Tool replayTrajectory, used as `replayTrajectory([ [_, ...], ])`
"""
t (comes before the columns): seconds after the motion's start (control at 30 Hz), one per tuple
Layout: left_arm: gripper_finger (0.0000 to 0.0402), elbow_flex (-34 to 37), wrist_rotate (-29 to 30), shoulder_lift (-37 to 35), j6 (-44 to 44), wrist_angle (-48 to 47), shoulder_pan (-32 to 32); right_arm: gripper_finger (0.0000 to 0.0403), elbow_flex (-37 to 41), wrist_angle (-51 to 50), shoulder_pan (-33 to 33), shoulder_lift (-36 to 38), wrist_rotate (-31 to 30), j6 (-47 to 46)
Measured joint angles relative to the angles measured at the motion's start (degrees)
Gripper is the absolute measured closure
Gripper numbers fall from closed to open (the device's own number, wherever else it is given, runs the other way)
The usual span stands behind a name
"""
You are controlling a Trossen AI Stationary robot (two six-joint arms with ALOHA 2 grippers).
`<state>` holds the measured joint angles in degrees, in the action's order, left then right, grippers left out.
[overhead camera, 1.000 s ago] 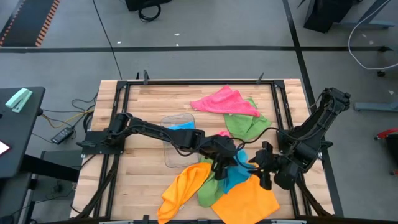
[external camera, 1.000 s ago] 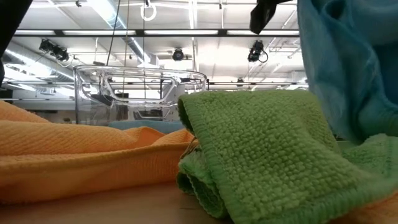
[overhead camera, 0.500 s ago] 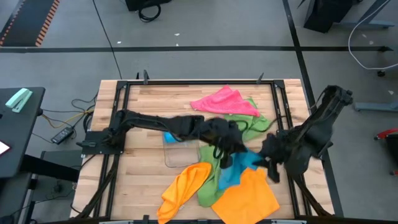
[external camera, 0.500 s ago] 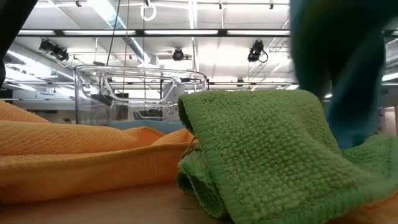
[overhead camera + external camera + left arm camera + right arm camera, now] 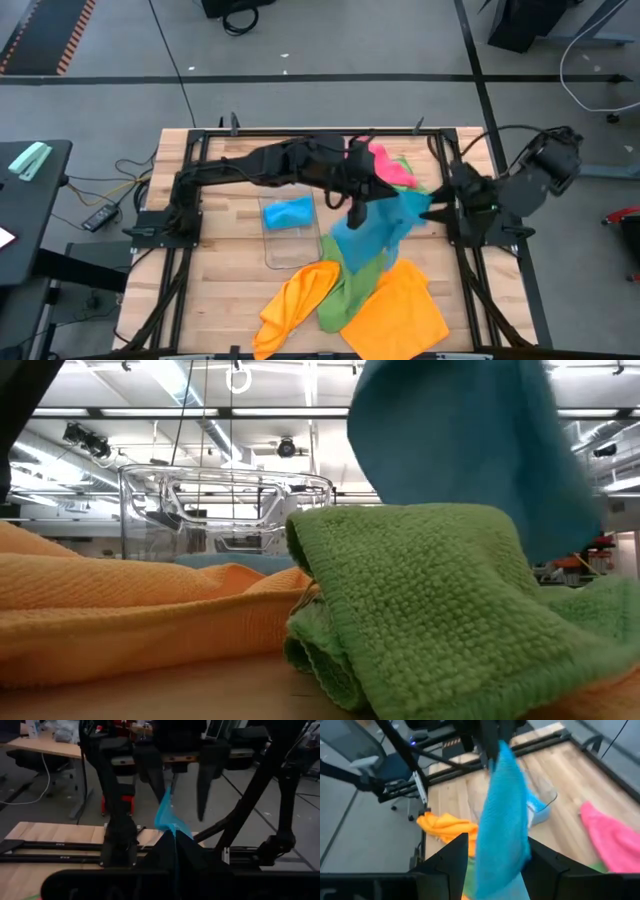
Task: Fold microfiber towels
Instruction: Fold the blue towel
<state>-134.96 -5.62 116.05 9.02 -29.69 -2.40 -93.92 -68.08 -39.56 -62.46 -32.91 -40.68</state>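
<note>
A sky-blue towel [image 5: 375,230] hangs in the air between my two grippers over the middle of the table, and it also shows in the low view [image 5: 450,440]. My left gripper [image 5: 355,200] is shut on its left top corner. My right gripper [image 5: 437,205] is part open at its right edge. Below lie a green towel [image 5: 350,285] and two orange towels [image 5: 295,305] [image 5: 400,310], on the near part of the table. A pink towel [image 5: 390,165] lies at the far side. My left gripper [image 5: 175,837] pinches one corner of the blue towel [image 5: 167,815] between its shut fingers, and the tip of the corner sticks out past them. The fingers reach nearly level from the table's left. The towel hangs below them. My right gripper's two fingers stand part open at the blue towel's loose edge. It comes slanting down from the table's right. The cloth runs slack to the left gripper and hangs below.
A clear plastic tray [image 5: 285,255] stands left of centre with a folded blue cloth [image 5: 288,212] in it. A second green cloth [image 5: 410,180] lies by the pink towel. In the low view the green towel [image 5: 420,600] and an orange towel [image 5: 120,610] fill the foreground. A black frame [image 5: 185,200] borders the table.
Both grippers have risen and gone toward the table's far edge, taking the blue towel with them. The towel has been lifted off the pile of green and orange towels and now hangs spread between the two grippers. The other towels have stayed where they were.
</note>
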Motion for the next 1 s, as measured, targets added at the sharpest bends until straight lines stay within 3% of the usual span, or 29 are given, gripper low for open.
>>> replayTrajectory([
  [0.7,0.0386,0.1,-0.2,0.0,-5.6,5.8,-0.5,0.0233,-0.4,1.4,6.9,-0.1,3.0,11.7],
  [1.0,0.0387,0.1,-2.8,0.0,-5.4,5.9,-0.5,0.0233,-7.2,2.9,8.1,0.0,4.5,20.5],
])
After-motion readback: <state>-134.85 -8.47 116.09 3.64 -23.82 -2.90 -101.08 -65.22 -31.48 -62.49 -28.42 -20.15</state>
